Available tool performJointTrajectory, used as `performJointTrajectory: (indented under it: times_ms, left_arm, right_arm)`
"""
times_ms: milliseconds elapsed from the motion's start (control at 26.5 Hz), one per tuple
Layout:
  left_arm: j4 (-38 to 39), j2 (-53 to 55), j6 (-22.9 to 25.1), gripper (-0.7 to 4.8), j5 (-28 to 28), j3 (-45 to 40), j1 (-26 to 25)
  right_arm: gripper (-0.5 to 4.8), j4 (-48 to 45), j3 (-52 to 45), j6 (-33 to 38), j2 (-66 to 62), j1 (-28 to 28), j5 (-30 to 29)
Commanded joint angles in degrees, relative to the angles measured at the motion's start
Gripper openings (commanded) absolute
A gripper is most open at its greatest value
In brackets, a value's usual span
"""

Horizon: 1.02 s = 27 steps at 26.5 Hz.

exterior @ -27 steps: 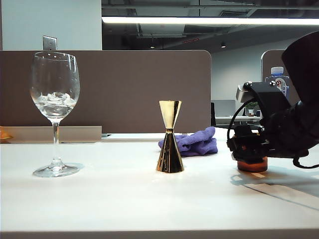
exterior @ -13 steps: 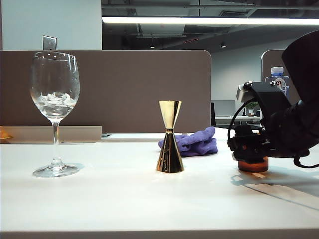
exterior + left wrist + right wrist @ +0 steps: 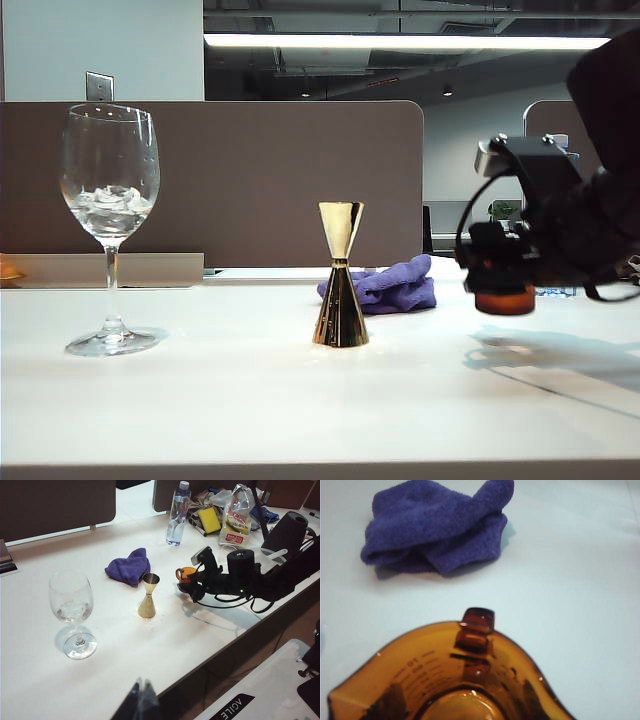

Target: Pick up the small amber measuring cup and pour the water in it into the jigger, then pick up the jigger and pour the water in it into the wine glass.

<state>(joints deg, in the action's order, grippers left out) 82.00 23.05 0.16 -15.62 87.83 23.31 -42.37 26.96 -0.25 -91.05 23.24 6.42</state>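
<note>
Right gripper (image 3: 500,275) clamps translucent amber measuring cup (image 3: 505,298), airborne near table's right edge. Left gripper (image 3: 141,700): closed, empty. Next: carry to shiny gold hourglass jigger (image 3: 341,275), tip gently.

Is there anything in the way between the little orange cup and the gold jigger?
Nothing visible. The right gripper holds the small amber measuring cup lifted off the table, and only bare tabletop lies between it and the jigger. The purple cloth sits farther back, off that path.
</note>
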Motion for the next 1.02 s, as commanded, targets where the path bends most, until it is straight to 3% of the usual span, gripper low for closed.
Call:
performJointTrajectory:
  times_ms: [38, 641, 1018]
  left_arm:
    - [0.2, 0.0, -0.2, -0.02, -0.1, 0.2, 0.0]
    - [0.2, 0.0, -0.2, -0.02, -0.1, 0.2, 0.0]
    - [0.2, 0.0, -0.2, -0.02, -0.1, 0.2, 0.0]
  right_arm:
    - [0.40, 4.3, 3.1, 0.2, 2.0, 0.0, 0.1]
    - [0.40, 26.2, 20.2, -2.3, 8.9, 0.9, -0.1]
    - [0.40, 30.8, 23.9, -7.0, 9.1, 3.8, -1.4]
